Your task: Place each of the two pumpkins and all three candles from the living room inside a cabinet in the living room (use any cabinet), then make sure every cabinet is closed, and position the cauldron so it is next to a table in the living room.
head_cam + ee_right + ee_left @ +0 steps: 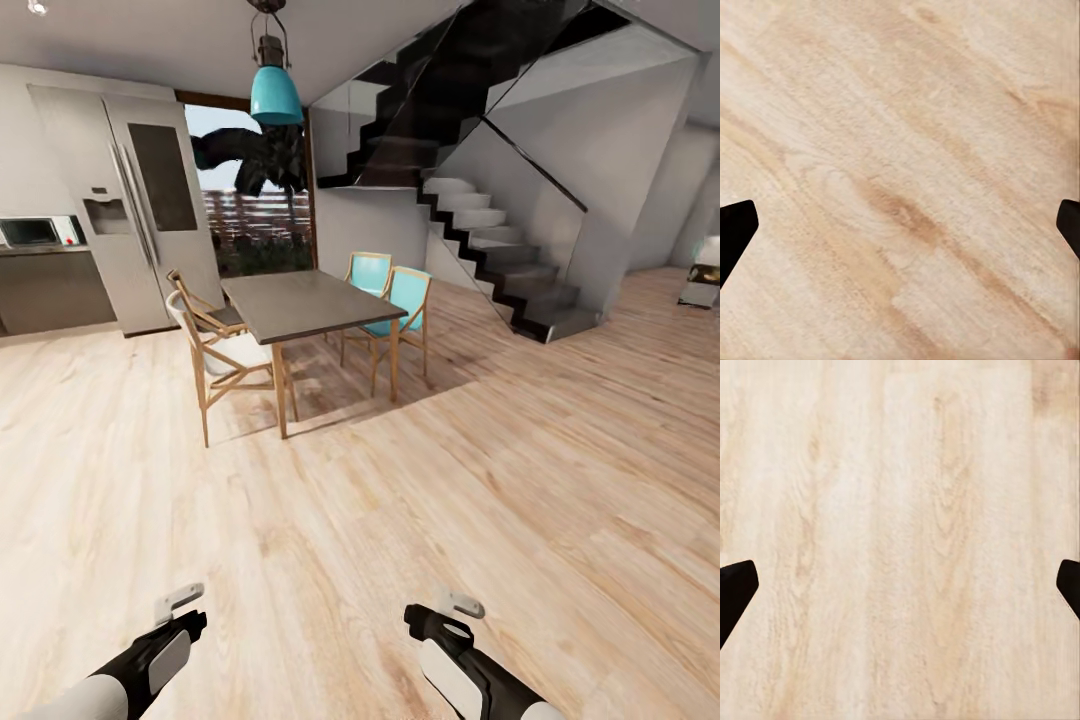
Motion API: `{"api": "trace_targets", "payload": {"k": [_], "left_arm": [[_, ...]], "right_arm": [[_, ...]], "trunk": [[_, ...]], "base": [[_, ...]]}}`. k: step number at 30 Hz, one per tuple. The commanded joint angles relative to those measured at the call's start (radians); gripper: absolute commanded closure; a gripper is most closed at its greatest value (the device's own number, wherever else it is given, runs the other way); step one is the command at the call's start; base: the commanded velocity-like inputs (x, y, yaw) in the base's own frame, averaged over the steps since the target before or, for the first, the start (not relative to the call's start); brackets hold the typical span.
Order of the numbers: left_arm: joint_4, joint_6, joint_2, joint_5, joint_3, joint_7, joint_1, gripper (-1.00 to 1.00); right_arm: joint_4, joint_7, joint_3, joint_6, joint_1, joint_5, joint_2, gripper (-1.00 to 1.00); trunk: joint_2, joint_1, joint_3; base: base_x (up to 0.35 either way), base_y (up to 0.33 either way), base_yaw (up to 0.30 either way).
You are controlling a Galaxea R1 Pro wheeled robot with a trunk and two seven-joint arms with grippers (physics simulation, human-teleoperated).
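The pumpkins, candles, cabinet and cauldron are out of view. My left gripper hangs low at the bottom left of the head view, over bare light wood floor. My right gripper hangs at the bottom right, also over the floor. In the left wrist view the left gripper is open, its dark fingertips far apart with only floorboards between them. The right gripper is open in the right wrist view, and its fingertips frame bare planks.
Ahead stands a grey dining table with wooden chairs and turquoise chairs. A fridge and kitchen counter are at the back left. A dark staircase rises at the right, with an opening to another room beyond.
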Motion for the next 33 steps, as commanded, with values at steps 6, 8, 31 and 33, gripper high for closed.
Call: {"api": "trace_targets", "payload": {"k": [6,8,31,33], "left_arm": [[-0.003,0.004,0.002,0.007,-0.009,0.007,0.000,-1.00],[-0.003,0.004,0.002,0.007,-0.008,0.007,0.000,-1.00],[-0.003,0.004,0.001,0.007,-0.009,0.007,0.000,-1.00],[-0.003,0.004,0.001,0.007,-0.009,0.007,0.000,-1.00]], "right_arm": [[0.020,-0.007,0.005,0.004,-0.001,-0.002,0.002,-1.00],[0.023,-0.007,0.005,0.004,-0.001,-0.002,0.004,-1.00],[0.026,-0.007,0.005,0.004,-0.001,-0.003,0.008,-1.00],[0.026,-0.007,0.004,0.004,-0.001,-0.003,0.009,-1.00]], "trunk": [[0.000,0.000,-0.003],[0.000,0.000,-0.004],[0.000,0.000,-0.013],[0.000,0.000,-0.014]], "base": [[0.000,0.000,-0.278],[0.000,0.000,-0.278],[0.000,0.000,-0.278],[0.000,0.000,-0.278]]}}
